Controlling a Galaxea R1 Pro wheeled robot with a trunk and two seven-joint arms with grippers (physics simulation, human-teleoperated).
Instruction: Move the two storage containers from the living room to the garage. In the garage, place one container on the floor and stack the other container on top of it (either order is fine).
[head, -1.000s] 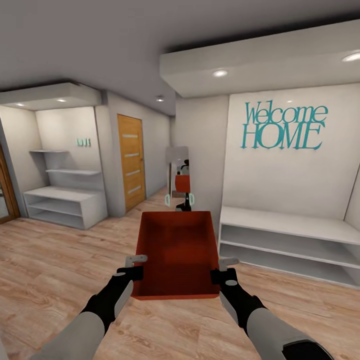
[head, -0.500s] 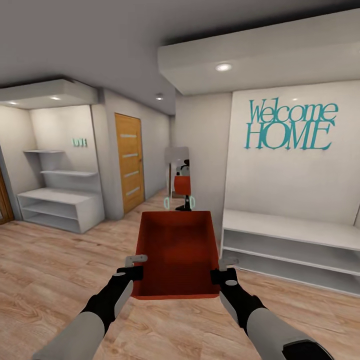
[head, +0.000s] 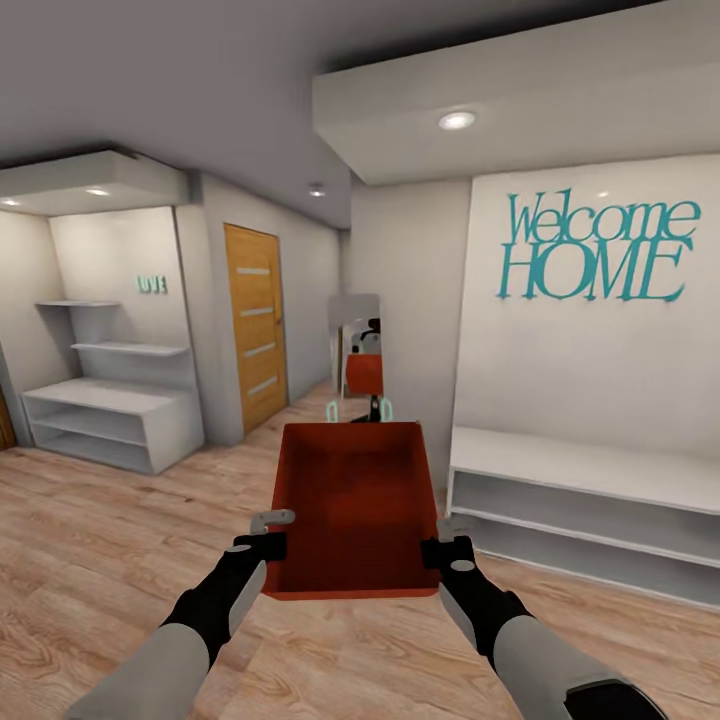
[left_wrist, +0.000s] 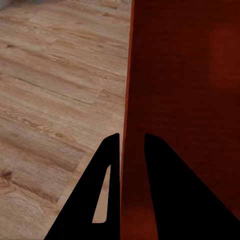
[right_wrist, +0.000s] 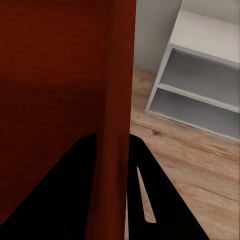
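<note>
I carry one red-orange open-top storage container in front of me, held level above a light wood plank floor. My left gripper is shut on its left wall, and the left wrist view shows that wall pinched between the two dark fingers. At the opposite side my right gripper is shut on the right wall, a finger on each face. The container looks empty inside. This is a wood-floored hallway, not the garage.
A white low shelf bench stands close at the right under a "Welcome HOME" wall sign. Another white shelf unit is at the far left. An orange door and a narrow corridor with a mirror lie ahead.
The whole view has crept forward; the left shelves and door slid left, the sign grew. Container and both grips are unchanged.
</note>
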